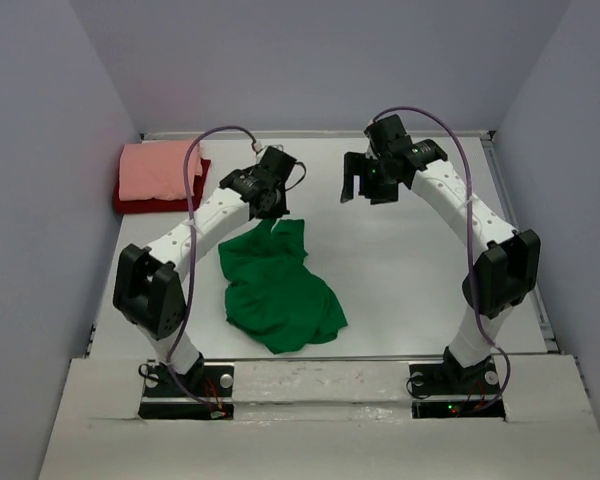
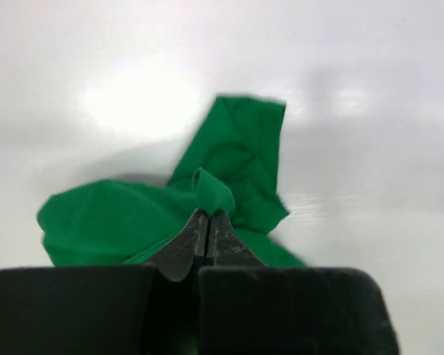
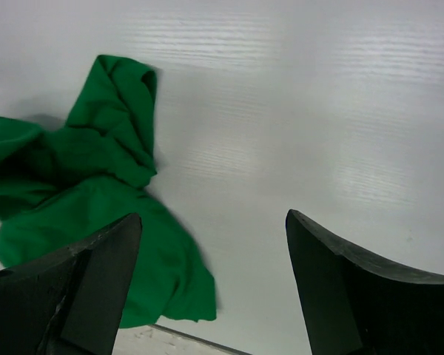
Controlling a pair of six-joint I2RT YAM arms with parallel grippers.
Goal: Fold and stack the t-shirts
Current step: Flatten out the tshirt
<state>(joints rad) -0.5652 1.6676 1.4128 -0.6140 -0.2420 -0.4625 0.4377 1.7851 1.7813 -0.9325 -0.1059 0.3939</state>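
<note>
Green t-shirt (image 1: pixel 280 290), crumpled in a heap just toward 7 o'clock from the middle of the counter (image 1: pixel 410 280), one peak pulled up at its 12 o'clock end. Pinched there by the left fingers (image 1: pixel 272 208), closed tight on a small fold of the cloth.

Seen only from the left wrist: the fold itself, curling over the tips of the left fingers (image 2: pixel 185 248), the rest of the green t-shirt (image 2: pixel 118 222) spread behind. Seen only from the right wrist: the right fingers (image 3: pixel 96 281) spread wide with nothing between them, above bare counter, with the green t-shirt (image 3: pixel 96 170) off at 9 o'clock. Seen only from above: the folded stack at 10 o'clock, salmon-pink t-shirt (image 1: pixel 158 170) lying on dark red t-shirt (image 1: pixel 130 203).

Three t-shirts in all: one loose, two stacked. Two arms.

Stack close against the left wall, near the far corner. Right fingers (image 1: pixel 348 188) raised toward 1 o'clock, well apart from the cloth. Open counter from 12 round to 4 o'clock, bounded by the far and right walls.
</note>
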